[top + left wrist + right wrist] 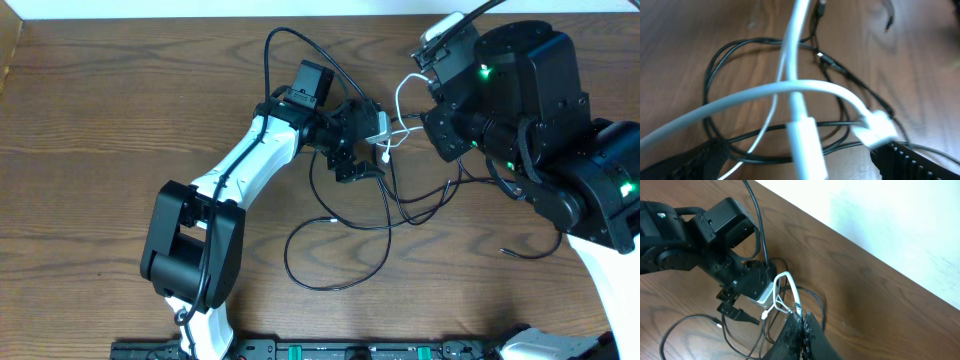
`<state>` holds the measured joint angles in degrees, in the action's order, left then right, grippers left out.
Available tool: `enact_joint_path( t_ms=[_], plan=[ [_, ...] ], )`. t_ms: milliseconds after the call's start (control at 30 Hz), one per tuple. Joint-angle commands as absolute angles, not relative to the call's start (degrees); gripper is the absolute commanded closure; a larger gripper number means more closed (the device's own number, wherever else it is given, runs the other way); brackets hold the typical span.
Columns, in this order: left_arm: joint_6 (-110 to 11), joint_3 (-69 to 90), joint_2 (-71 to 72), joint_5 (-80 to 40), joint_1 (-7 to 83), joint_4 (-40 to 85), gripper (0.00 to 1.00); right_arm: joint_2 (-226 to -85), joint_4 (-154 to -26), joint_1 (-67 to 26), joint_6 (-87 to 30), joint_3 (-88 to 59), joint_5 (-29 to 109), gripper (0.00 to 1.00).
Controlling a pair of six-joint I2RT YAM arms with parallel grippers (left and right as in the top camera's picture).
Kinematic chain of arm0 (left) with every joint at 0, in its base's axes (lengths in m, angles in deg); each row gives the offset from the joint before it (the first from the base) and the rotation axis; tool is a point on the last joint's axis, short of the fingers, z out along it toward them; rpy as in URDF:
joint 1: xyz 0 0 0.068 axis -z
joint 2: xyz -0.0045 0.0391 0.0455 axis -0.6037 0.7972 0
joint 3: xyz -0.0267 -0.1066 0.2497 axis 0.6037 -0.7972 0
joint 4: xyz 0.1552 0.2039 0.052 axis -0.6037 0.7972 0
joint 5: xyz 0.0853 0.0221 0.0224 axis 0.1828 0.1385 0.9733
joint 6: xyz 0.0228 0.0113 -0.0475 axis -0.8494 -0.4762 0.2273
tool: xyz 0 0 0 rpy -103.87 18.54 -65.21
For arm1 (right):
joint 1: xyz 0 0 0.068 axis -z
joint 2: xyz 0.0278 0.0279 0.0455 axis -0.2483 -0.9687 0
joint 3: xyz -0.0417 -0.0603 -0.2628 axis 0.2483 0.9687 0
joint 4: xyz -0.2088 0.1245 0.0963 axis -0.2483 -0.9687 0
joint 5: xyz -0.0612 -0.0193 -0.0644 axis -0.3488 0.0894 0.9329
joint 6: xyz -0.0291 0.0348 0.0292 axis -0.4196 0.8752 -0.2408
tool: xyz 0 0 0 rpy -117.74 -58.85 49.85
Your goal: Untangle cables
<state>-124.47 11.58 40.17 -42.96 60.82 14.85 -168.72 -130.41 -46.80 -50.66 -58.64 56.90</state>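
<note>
A: What do you see?
B: Left gripper point(805, 167) is wide, around the one smooth white cable point(790, 75). Right gripper point(800, 317) pinches it tight.
A: The black cables point(747, 43)?
B: Thin, loopy, tangled on the wooden worktop point(100, 150). I cannot count them.

In the left wrist view the white cable point(795, 90) is out of focus near the lens and runs off the top and left edges. Of the left gripper point(807, 160), only finger portions show at the bottom corners. The right gripper point(800, 322) is dark and cut by the bottom edge; overhead it is partly hidden beneath the right arm point(520, 90). The crossings of the black cables point(388, 205) are too fine to sort.
</note>
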Motion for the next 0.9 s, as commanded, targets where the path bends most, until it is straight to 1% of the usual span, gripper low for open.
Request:
enact_joint_path(
  t_ms=[0,133,233,267,300,333,667,700,733,767,800,867],
  plan=[
    [-124.4,11.5,40.9,-35.5,60.6,12.9,0.05,-167.8,-130.5,-46.7,-50.2,-59.1,57.6,0.99],
    [-124.3,11.5,40.9,-27.9,60.6,10.6,0.04,-167.6,-130.6,-46.7,-50.2,-59.1,57.5,0.99],
    [-120.9,11.5,40.9,-23.4,60.6,7.8,0.04,-167.4,-131.0,-46.7,-50.0,-59.1,57.6,0.99],
    [-119.9,11.5,40.9,-22.1,60.6,7.0,0.03,-167.4,-131.1,-46.7,-50.0,-59.1,57.6,0.99],
    [-118.8,11.5,40.9,-21.0,60.6,6.2,0.00,-167.3,-131.4,-46.7,-50.0,-59.1,57.6,0.99],
    [-117.6,11.5,40.9,-20.1,60.6,5.3,0.00,-167.2,-131.6,-46.7,-50.0,-59.1,57.6,0.99],
    [-110.7,11.5,40.9,-19.7,60.6,-1.8,0.00,-166.8,-132.6,-46.7,-50.0,-59.1,57.6,0.99],
    [-110.6,11.5,40.9,-19.8,60.6,-2.2,0.03,-166.7,-132.6,-46.7,-50.0,-59.1,57.6,0.99],
    [-110.6,11.5,40.9,-20.0,60.6,-2.4,0.12,-166.7,-132.6,-46.7,-50.0,-59.1,57.6,0.99],
    [-110.6,11.5,40.9,-20.3,60.6,-2.5,0.62,-166.6,-132.6,-46.7,-50.0,-59.1,57.6,0.99],
    [-110.6,11.5,40.9,-20.3,60.6,-2.5,0.92,-166.6,-132.6,-46.7,-50.0,-59.1,57.6,0.99],
    [-110.5,11.5,40.9,-20.3,60.6,-1.6,0.92,-166.4,-132.6,-46.7,-50.0,-59.1,57.6,0.99]
  ],
)
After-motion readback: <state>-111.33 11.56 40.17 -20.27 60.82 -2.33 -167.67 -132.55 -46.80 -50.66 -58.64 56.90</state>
